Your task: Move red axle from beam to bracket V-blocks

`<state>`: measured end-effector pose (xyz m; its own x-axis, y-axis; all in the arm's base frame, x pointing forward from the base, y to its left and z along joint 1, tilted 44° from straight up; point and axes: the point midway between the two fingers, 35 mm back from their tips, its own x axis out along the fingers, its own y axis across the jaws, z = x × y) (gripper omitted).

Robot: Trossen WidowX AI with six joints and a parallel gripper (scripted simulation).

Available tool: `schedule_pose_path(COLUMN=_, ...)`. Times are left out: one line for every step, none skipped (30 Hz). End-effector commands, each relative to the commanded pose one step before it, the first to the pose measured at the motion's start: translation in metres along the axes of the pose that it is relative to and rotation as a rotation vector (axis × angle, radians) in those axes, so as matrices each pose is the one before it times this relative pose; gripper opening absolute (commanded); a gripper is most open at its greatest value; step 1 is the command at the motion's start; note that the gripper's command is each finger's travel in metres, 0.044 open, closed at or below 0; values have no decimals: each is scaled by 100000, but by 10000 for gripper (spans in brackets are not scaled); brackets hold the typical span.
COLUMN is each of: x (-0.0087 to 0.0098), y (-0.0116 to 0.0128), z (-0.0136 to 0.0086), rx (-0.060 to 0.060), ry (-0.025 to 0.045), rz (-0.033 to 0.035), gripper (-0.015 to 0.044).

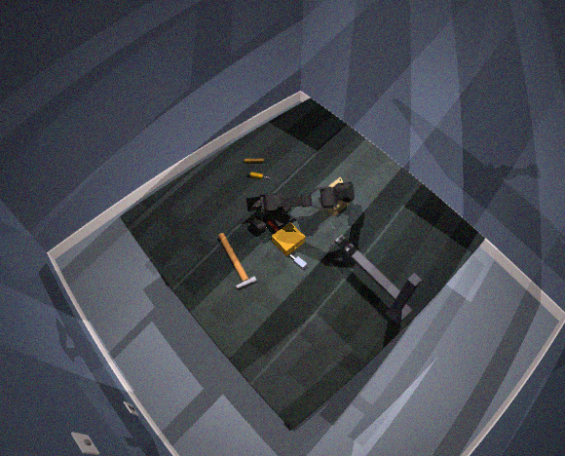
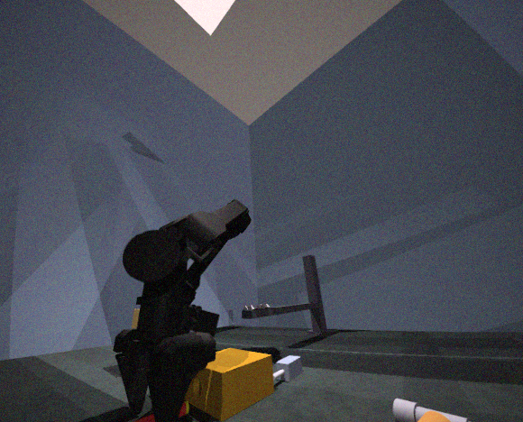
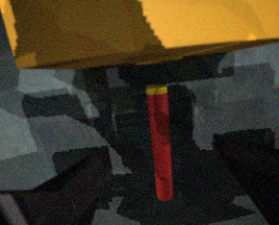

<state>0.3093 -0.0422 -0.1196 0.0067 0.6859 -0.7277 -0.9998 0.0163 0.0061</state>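
Dark green tabletop mid-frame in top view, pale rim round it; blue-grey walls w/ shadows; wall plate lower L. No legible txt. Gripper wide open, nothing gripped.

- Red axle: mostly covered by the gripper outside, its end cut off below.
- Hammer: cropped by the exterior view's bottom edge.
- Yellow block: top cut off in the wrist view.
- Fingertips: lost in darkness, perhaps beside the axle.

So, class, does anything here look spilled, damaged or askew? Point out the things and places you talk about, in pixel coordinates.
Nothing stands out: the hammer (image 1: 233,257) lies flat on the floor, the yellow block (image 1: 287,238) (image 2: 245,386) sits level, and the bracket (image 1: 376,270) (image 2: 314,290) stands upright. I see no spill or breakage.
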Motion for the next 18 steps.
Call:
schedule_pose_path(x=-24, y=-35, z=11, rx=-124, ry=42, rz=-2, gripper=361)
schedule_pose_path(x=0, y=0, z=0, rx=0, ry=0, rz=0, gripper=335)
schedule_pose_path(x=0, y=0, z=0, rx=0, ry=0, rz=0, gripper=309)
schedule_pose_path(x=0, y=0, z=0, rx=0, ry=0, rz=0, gripper=282)
schedule_pose_path(x=0, y=0, z=0, rx=0, ry=0, rz=0, gripper=256)
schedule_pose_path(x=0, y=0, z=0, rx=0, ry=0, rz=0, gripper=230)
schedule_pose_path(x=0, y=0, z=0, rx=0, ry=0, rz=0, gripper=204)
schedule_pose_path(x=0, y=0, z=0, rx=0, ry=0, rz=0, gripper=177)
schedule_pose_path(x=0, y=0, z=0, rx=0, ry=0, rz=0, gripper=151)
schedule_pose_path(x=0, y=0, z=0, rx=0, ry=0, rz=0, gripper=125)
schedule_pose_path(x=0, y=0, z=0, rx=0, ry=0, rz=0, gripper=99)
schedule_pose_path(x=0, y=0, z=0, rx=0, ry=0, rz=0, gripper=72)
schedule_pose_path(x=0, y=0, z=0, rx=0, ry=0, rz=0, gripper=46)
schedule_pose_path(x=0, y=0, z=0, rx=0, ry=0, rz=0, gripper=20)
schedule_pose_path(x=0, y=0, z=0, rx=0, ry=0, rz=0, gripper=13)
schedule_pose_path(x=0, y=0, z=0, rx=0, ry=0, rz=0, gripper=7)
schedule_pose_path(x=0, y=0, z=0, rx=0, ry=0, rz=0, gripper=0)
schedule_pose_path(x=0, y=0, z=0, rx=0, ry=0, rz=0, gripper=0)
